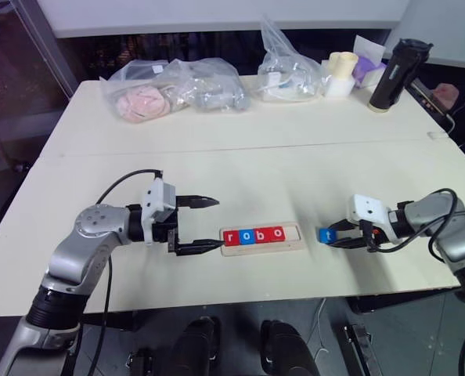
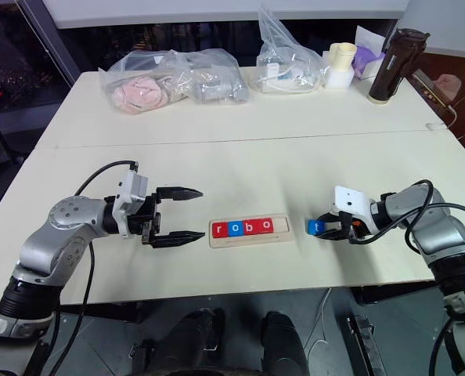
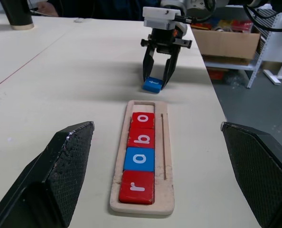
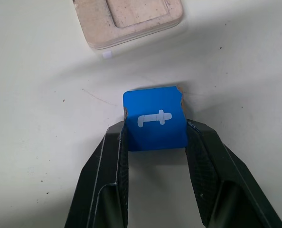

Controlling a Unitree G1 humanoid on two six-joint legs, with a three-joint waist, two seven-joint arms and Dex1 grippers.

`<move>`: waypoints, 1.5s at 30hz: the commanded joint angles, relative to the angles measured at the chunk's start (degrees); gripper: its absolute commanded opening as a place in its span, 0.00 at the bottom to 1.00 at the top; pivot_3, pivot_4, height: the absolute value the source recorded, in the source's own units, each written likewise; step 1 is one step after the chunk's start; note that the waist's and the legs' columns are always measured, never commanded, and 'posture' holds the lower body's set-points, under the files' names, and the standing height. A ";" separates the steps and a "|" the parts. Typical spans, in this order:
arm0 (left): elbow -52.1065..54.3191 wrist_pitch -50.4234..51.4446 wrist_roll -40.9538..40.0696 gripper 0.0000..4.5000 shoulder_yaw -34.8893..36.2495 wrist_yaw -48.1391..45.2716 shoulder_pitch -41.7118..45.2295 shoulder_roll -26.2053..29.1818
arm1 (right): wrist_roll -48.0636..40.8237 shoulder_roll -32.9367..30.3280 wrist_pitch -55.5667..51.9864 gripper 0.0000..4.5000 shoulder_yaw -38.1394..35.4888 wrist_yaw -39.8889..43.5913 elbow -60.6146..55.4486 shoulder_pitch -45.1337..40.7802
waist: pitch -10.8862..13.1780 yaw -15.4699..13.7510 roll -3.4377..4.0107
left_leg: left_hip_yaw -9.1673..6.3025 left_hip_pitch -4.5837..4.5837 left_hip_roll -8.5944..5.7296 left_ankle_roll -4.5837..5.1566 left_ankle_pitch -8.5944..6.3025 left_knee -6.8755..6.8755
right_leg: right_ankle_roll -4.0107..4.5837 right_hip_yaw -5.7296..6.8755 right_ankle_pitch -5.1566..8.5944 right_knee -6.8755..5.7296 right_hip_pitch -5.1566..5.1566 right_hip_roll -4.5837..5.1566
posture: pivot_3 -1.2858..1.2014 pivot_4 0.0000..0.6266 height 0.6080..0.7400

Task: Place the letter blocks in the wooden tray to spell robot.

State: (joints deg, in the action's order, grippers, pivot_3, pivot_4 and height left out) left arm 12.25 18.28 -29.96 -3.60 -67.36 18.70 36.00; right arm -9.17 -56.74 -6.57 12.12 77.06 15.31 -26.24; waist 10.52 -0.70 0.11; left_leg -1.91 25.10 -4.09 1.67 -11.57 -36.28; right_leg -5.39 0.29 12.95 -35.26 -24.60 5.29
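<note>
Pale-wood wooden tray [image 1: 262,236] lies flat on the cream tabletop [image 1: 240,164], near the front edge and roughly mid-way along it, long side parallel w/ that edge. Four letter blocks sit in its recess, touching in a row: red r [image 1: 232,237], blue o [image 1: 246,236], red b [image 1: 261,235], red o [image 1: 276,233]. Last slot at the tray's right end is bare wood.

Fifth block, the blue t tile [image 4: 155,118], rests on the tabletop just beside the tray's right end, apart from it, a strip of bare table between. Right gripper [image 1: 340,239] is clenched on the blue t tile: wrist view shows both black fingers [image 4: 113,156] pressed against opposite side edges of the tile, white t facing up. Tile looks flat on the table, not lifted, as far as I can tell.

Left gripper [image 1: 210,225] hovers just off the tray's left end, pointing along the tray, jaws spread wide, nothing between them, not touching tray.

Along the back edge: two clear plastic bags [image 1: 174,88] w/ soft contents toward the left, a third bag [image 1: 287,66] nr centre, a black bottle [image 1: 397,74] upright toward the right back corner.
</note>
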 commanded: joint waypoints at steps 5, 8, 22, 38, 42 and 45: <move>1.55 -0.42 -0.52 1.00 1.14 0.20 0.71 0.28 | -0.05 2.37 -2.65 0.25 0.12 2.19 -9.04 -4.73 | 0.00 0.04 0.00 | 0.01 -0.01 0.01 -0.01 0.00 0.01 | 0.00 -0.02 0.00 -0.06 -0.04 -0.02 | 0.52 0.24 0.98; 1.60 -0.46 -0.49 1.00 1.11 0.28 0.73 0.21 | 1.33 4.35 -2.96 0.25 1.78 2.29 -9.44 -6.08 | 0.00 -0.07 0.00 | 0.01 -0.01 0.00 -0.01 0.00 0.00 | 0.00 -0.02 0.00 -0.05 -0.03 -0.01 | 0.52 0.24 0.98; 3.32 -0.21 -0.81 1.00 1.59 1.31 -0.86 0.50 | 6.27 8.58 0.46 0.25 4.54 3.05 -3.18 -9.29 | 0.00 0.05 0.00 | 0.01 -0.03 -0.03 -0.03 0.02 -0.01 | -0.02 -0.02 -0.02 -0.11 -0.04 -0.01 | 0.52 0.24 0.98; 3.27 -0.33 -0.77 1.00 1.35 1.63 -0.96 0.19 | 7.63 9.84 -0.15 0.25 5.18 4.46 -3.89 -9.71 | 0.00 0.00 0.00 | 0.01 -0.05 -0.03 -0.05 0.03 -0.03 | -0.06 -0.02 -0.04 -0.17 -0.03 -0.02 | 0.52 0.24 0.98; 3.34 -0.27 -0.84 1.00 1.39 1.75 -1.07 0.17 | 7.77 10.15 -0.55 0.36 5.21 4.85 -4.14 -9.82 | 0.00 0.02 0.00 | 0.01 -0.05 -0.03 -0.05 0.03 -0.03 | -0.06 -0.02 -0.04 -0.17 -0.02 -0.02 | 0.52 0.24 0.98; 3.18 -0.35 -0.77 1.00 1.37 1.78 -1.06 0.13 | 8.03 10.62 -0.50 0.66 5.24 4.98 -4.08 -10.34 | 0.00 0.03 0.00 | 0.01 -0.06 -0.03 -0.06 0.03 -0.03 | -0.06 -0.02 -0.05 -0.19 -0.02 -0.02 | 0.52 0.24 0.98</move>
State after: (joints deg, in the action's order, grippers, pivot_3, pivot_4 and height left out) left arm 13.81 18.29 -29.98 -3.44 -65.79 17.73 35.95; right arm -1.24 -46.07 -7.11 17.25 81.56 12.55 -35.39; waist 10.52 -0.67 0.11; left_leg -1.90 25.04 -4.12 1.62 -11.53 -36.31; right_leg -5.45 0.27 12.90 -35.45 -24.62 5.27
